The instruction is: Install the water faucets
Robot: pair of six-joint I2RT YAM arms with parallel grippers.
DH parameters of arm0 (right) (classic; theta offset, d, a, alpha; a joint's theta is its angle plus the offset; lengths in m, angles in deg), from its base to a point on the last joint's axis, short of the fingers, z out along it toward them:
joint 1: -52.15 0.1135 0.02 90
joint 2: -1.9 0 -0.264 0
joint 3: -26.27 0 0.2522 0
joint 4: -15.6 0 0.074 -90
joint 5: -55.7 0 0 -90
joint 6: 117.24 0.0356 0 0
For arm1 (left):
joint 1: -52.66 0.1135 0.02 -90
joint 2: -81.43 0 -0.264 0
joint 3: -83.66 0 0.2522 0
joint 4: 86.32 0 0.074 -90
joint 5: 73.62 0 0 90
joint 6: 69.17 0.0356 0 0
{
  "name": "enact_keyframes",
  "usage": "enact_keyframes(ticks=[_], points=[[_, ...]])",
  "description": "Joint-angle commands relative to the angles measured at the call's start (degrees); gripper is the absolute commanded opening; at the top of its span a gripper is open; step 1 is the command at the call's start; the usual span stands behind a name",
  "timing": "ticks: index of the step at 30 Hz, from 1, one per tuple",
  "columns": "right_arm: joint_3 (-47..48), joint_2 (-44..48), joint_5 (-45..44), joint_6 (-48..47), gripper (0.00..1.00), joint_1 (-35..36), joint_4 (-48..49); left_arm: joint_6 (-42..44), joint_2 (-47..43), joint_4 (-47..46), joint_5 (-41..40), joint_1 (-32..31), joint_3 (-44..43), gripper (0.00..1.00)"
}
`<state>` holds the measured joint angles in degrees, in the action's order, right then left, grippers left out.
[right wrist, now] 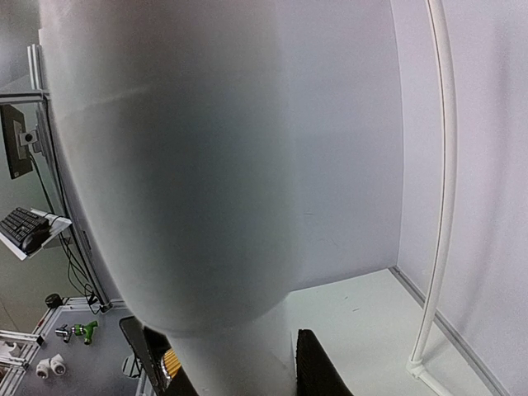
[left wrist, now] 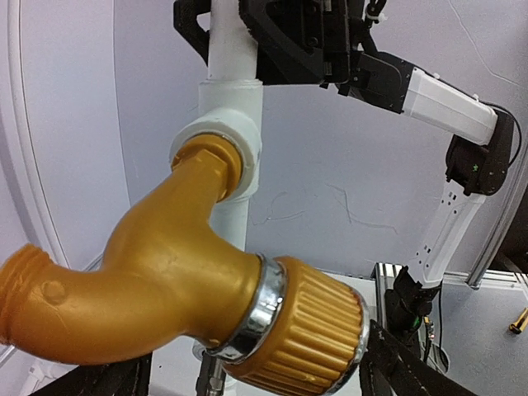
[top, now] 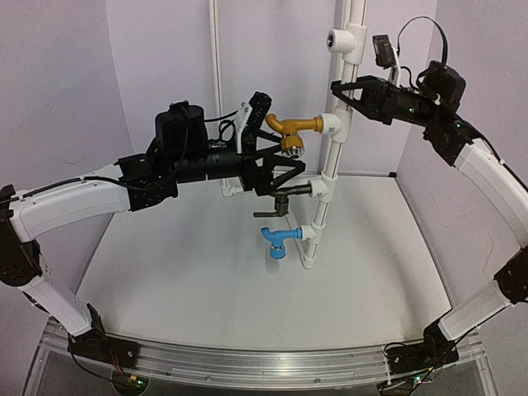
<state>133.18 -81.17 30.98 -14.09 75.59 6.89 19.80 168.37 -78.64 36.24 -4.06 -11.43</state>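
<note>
While the gold faucet (top: 297, 125) lies level, its knob points down.

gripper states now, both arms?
Left gripper: jaws either side of the gold faucet, at its knob; grip cannot be told.
Right gripper: closed on the white pipe.

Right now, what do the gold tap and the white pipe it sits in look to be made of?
Gold tap: probably moulded plastic, a dull satin gold with soft rounded edges, not polished brass; the ring behind its ribbed knob shines like chrome. White pipe: smooth matte plastic, PVC-like by the look.
</note>
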Motion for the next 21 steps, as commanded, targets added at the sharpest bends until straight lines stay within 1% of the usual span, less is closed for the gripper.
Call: enact_keyframes(ticks=[1, 3, 4, 7, 10, 14, 17, 21], points=[[-2.2, -1.1, 2.3, 9.1, 0.04, 0.6, -13.1, -4.9, 0.9, 6.6, 2.1, 0.4, -8.6, 0.93], [-2.3, -0.9, 2.1, 9.1, 0.06, 0.6, -13.2, -9.0, 1.9, 13.6, 3.5, 0.4, -12.6, 0.98], [-2.4, -0.9, 2.1, 9.0, 0.06, 0.6, -13.3, -11.8, 2.0, 15.7, 3.5, 0.4, -13.9, 0.99], [-2.7, -0.7, 2.0, 8.9, 0.06, 0.6, -13.4, -20.8, 1.9, 17.8, 4.2, 0.8, -15.9, 1.0], [-2.9, -0.8, 2.0, 8.9, 0.06, 0.6, -13.4, -30.8, 2.6, 17.4, 5.7, 2.0, -17.0, 1.0], [-2.9, -1.0, 1.9, 8.9, 0.06, 0.6, -13.4, -42.3, 3.8, 11.7, 6.7, 2.9, -17.2, 1.0], [-2.8, -1.0, 1.8, 9.0, 0.06, 0.6, -13.4, -46.5, 5.6, 10.5, 6.8, 3.0, -19.3, 1.0], [-2.8, -1.0, 1.9, 8.9, 0.06, 0.6, -13.4, -47.2, 7.2, 11.4, 6.1, 3.1, -21.6, 0.99]])
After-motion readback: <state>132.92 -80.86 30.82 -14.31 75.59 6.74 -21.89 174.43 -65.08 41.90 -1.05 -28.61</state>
